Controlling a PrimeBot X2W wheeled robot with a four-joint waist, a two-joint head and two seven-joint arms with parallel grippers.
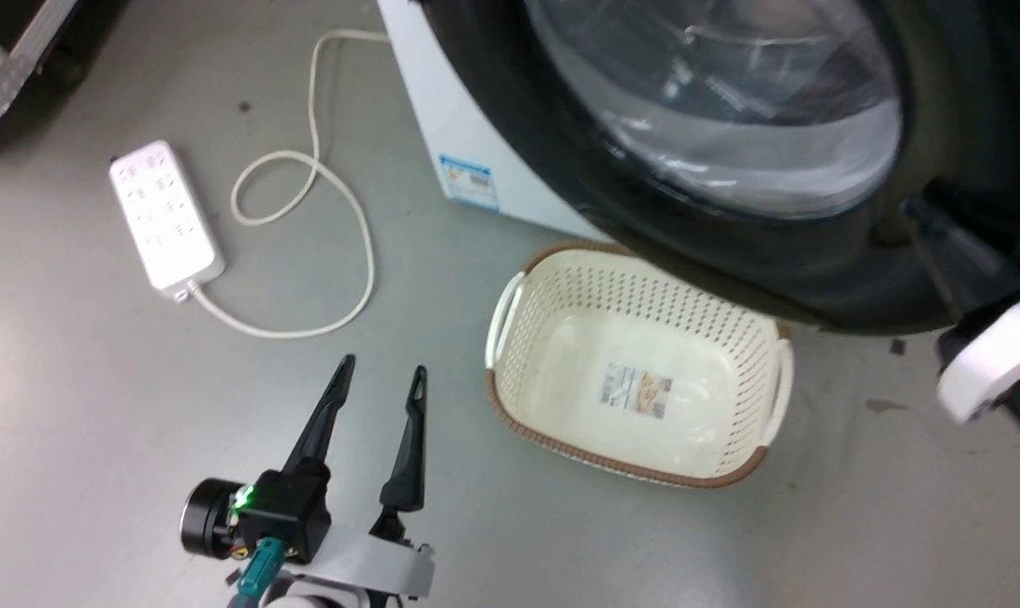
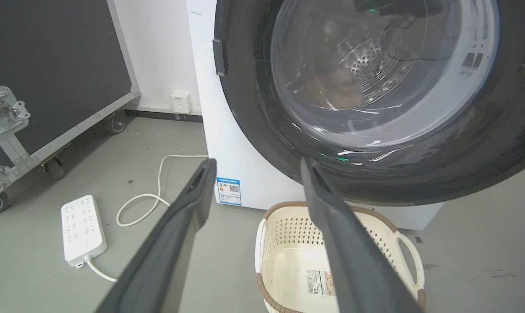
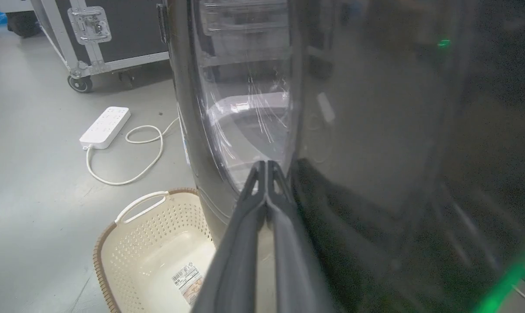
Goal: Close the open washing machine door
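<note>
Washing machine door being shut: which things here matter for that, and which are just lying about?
Job: washing machine door, washing machine, right claw by the door.
Lying about: laundry basket, power strip, its cable, black wheeled case, idle left claw.

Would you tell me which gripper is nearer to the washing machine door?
Right. The right gripper, shut, lies against the door; the left gripper hangs open over the floor beside the basket.
</note>
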